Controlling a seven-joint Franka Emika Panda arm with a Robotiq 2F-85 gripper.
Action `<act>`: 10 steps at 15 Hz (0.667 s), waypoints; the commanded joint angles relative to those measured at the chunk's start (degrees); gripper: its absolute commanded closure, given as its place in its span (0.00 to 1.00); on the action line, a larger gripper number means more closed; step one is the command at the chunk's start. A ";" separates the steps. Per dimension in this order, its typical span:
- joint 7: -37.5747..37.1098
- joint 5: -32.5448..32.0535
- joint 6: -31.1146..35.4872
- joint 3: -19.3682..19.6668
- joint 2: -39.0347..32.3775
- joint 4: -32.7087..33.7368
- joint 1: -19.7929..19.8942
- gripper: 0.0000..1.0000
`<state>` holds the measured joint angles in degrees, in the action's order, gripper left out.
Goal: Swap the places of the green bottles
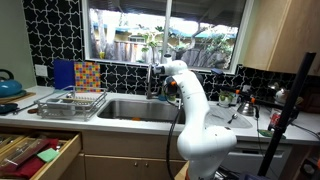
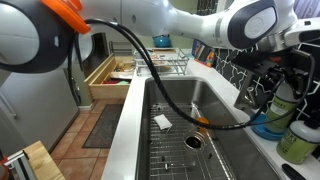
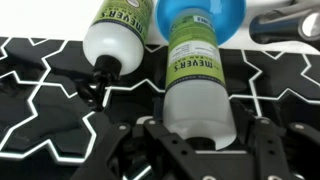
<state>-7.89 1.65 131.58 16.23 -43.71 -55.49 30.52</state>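
While the arm [image 1: 200,120] is reaching past the steel sink [image 1: 135,108] under the window [image 1: 130,35], the gripper [image 3: 205,150] is sitting with fingers closed on one green bottle [image 3: 195,80] at frame centre. The second green bottle [image 3: 120,40] is standing upper left against black patterned tile [image 3: 40,110].

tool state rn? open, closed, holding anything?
Tool: closed, its jaws holding the nearer green bottle.
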 commanded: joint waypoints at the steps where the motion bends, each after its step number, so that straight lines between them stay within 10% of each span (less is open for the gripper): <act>1: 1.02 1.27 0.08 -0.66 3.19 -0.93 1.04 0.58; 10: 4.39 1.96 -3.79 -1.54 11.70 -3.15 2.13 0.58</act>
<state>-6.47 1.72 128.86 16.18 -35.75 -55.72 31.80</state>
